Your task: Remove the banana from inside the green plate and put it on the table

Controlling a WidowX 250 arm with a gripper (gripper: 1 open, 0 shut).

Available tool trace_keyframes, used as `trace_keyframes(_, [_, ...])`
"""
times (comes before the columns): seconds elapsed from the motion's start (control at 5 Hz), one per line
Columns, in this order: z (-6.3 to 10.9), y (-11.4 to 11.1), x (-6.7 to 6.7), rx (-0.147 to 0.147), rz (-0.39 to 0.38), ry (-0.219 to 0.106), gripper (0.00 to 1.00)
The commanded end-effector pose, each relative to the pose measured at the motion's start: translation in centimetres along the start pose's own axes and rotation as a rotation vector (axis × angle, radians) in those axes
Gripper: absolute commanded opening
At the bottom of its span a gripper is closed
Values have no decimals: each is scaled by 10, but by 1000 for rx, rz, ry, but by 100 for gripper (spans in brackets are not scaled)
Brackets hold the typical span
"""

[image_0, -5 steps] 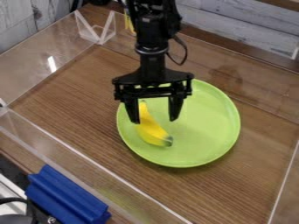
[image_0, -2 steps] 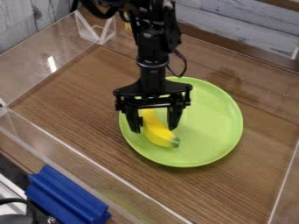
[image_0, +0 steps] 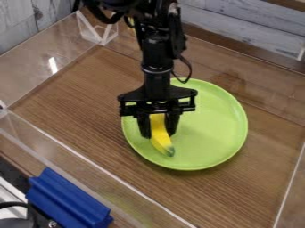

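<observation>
Across the dark wood-grain counter [image_0: 71,116], clear acrylic walls [image_0: 30,58] rise on every side, with pale planking behind. Near the middle sits the green plate [image_0: 220,125], and the banana [image_0: 161,140] lies inside it. Pointing straight down, the black end effector [image_0: 158,120] straddles the banana, fingers close on either side; whether they actually grip it cannot be told. A blue object [image_0: 66,205] is cut off at the bottom edge.
</observation>
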State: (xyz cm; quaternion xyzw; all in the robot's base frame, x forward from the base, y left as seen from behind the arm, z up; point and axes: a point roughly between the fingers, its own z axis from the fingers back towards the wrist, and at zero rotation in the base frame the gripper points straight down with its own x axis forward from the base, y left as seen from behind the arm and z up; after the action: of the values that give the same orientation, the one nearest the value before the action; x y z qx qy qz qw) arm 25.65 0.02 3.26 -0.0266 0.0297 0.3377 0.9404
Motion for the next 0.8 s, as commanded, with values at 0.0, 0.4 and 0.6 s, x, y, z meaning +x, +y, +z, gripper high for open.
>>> trace_keyframes(0.0, [9,-6,-1,-7,-46,-22,0])
trace_keyframes(0.4, [12,-11,-7,6,-108,-21,0])
trace_keyframes(0.6, [13,-14,-10,8,-137,-19,0])
